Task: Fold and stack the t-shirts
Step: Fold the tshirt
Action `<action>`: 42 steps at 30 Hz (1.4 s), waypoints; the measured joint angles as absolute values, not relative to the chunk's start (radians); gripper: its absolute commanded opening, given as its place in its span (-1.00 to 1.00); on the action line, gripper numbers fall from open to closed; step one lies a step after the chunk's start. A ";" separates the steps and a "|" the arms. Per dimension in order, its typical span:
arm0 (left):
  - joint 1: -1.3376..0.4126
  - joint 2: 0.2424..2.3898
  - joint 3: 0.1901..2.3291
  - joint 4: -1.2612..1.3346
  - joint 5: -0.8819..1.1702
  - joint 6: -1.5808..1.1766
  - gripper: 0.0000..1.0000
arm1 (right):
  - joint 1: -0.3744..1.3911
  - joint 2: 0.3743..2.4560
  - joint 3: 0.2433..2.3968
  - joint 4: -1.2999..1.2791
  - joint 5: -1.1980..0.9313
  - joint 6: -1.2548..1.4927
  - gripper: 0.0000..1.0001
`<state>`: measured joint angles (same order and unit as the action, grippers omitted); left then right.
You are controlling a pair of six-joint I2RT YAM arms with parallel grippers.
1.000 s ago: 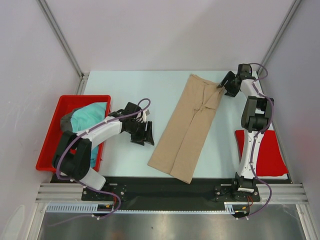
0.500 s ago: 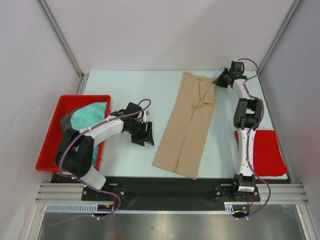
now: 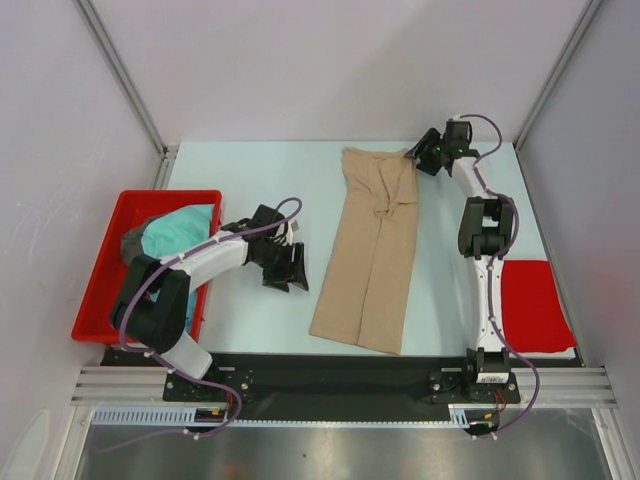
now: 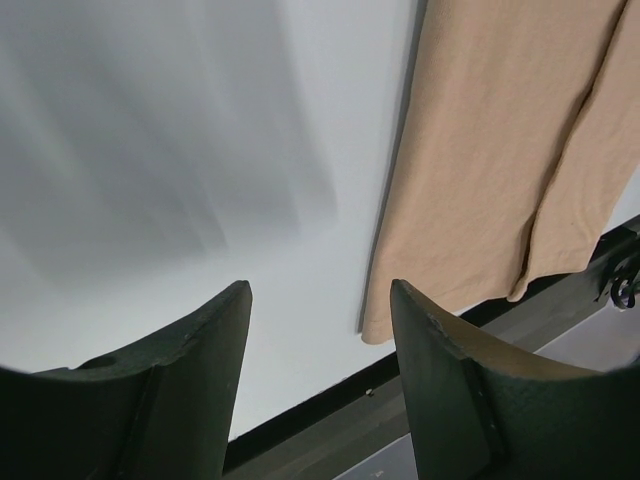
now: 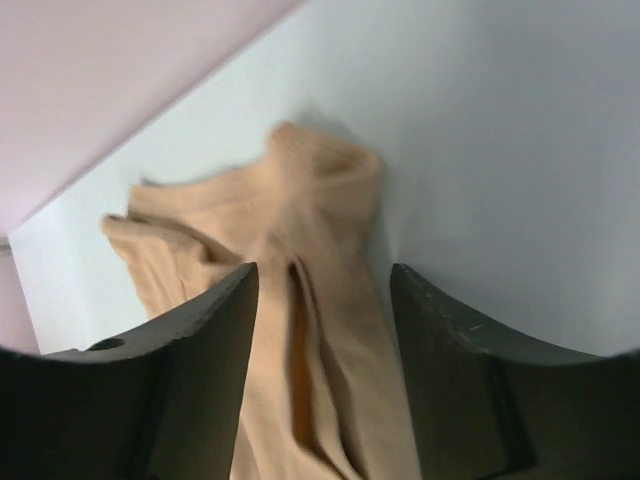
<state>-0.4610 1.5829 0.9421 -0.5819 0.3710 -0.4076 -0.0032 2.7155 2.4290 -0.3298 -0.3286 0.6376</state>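
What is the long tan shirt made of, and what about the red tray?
The tan shirt looks like soft cloth, matte: it lies limp with folds and creases. The red tray looks like hard plastic, probably: smooth, with stiff raised walls.

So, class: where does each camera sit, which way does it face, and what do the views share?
Top external: above, behind the bases, looking down on the table; left arm and right arm show whole.
Left wrist: on the left arm, looking past the left gripper at tabletop and the near end of the tan t-shirt.
Right wrist: on the right arm, looking past the right gripper at that shirt's bunched far end.
Shared: all three show the tan t-shirt.
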 measured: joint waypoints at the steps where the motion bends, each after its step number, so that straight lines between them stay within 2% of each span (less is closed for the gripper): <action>1: -0.461 1.583 0.942 -0.578 0.372 -0.410 0.27 | -0.012 2.699 2.407 -0.349 -0.323 0.630 0.28; 5: -0.461 1.584 0.942 -0.556 0.381 -0.410 0.35 | -0.060 2.559 2.263 -0.451 -0.304 0.562 0.34; 9: -0.462 1.613 0.941 -0.530 0.408 -0.410 0.35 | -0.101 2.410 2.140 -0.510 -0.304 0.501 0.34; 17: -0.525 1.639 0.867 -0.489 0.449 -0.444 0.19 | -0.091 2.168 1.857 -0.493 -0.337 0.470 0.32; 24: -0.563 1.654 0.830 -0.395 0.515 -0.522 0.01 | -0.064 2.089 1.683 -0.474 -0.353 0.470 0.27; 28: -0.591 1.654 0.781 -0.343 0.554 -0.567 -0.38 | -0.048 2.065 1.630 -0.468 -0.354 0.470 0.27; 30: -0.601 1.648 0.745 -0.315 0.574 -0.590 -0.63 | -0.041 2.058 1.616 -0.464 -0.355 0.471 0.27; 31: -0.604 1.642 0.725 -0.301 0.580 -0.600 -0.82 | -0.038 2.057 1.613 -0.461 -0.356 0.471 0.26; 33: -0.609 1.626 0.688 -0.282 0.590 -0.621 -0.99 | -0.031 2.054 1.602 -0.449 -0.357 0.474 0.24; 39: -0.622 1.533 0.616 -0.282 0.561 -0.656 -0.99 | -0.007 2.054 1.564 -0.412 -0.357 0.498 0.21; 42: -0.627 1.489 0.595 -0.299 0.543 -0.666 -0.77 | 0.022 2.054 1.554 -0.391 -0.358 0.521 0.19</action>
